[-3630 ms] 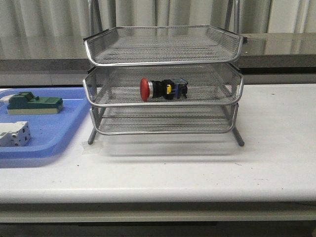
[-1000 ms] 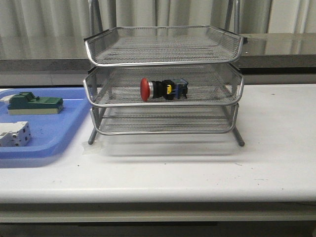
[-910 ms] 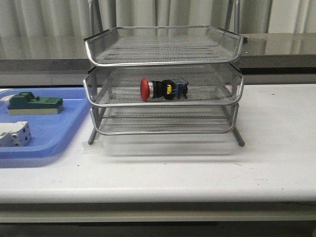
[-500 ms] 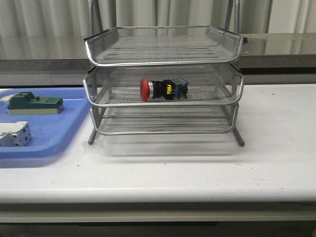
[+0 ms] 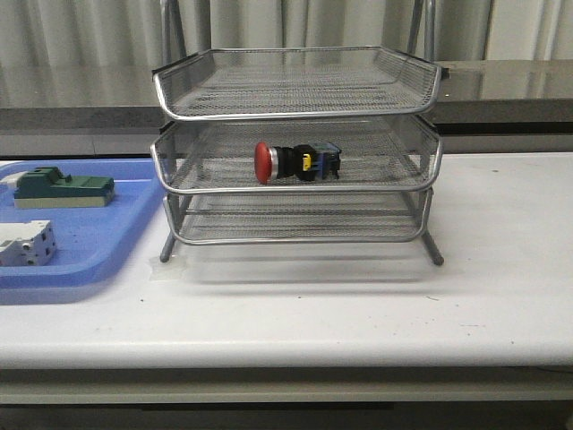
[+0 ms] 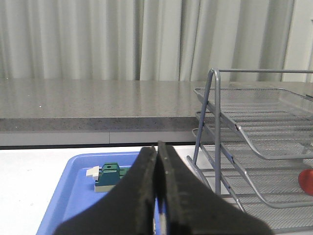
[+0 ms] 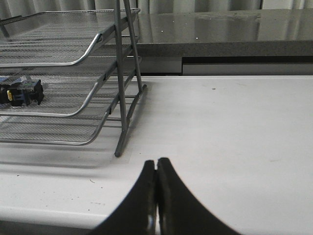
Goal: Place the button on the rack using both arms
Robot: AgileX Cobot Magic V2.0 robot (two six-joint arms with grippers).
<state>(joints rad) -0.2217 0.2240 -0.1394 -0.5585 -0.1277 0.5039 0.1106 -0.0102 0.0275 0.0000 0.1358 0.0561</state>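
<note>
Both grippers closed on nothing, button lying in the rack's middle tier.

Left gripper and right gripper have jaws pressed together, clear of the rack. The button rests on its side on the mesh; judged placed, so arms should keep clear. From the left wrist only its red edge shows.

a blue tray (on the white table) holds a green block and white switch.

Bare counter right of the rack, blue tray just beside its left leg, tier gaps seemingly narrow
</note>
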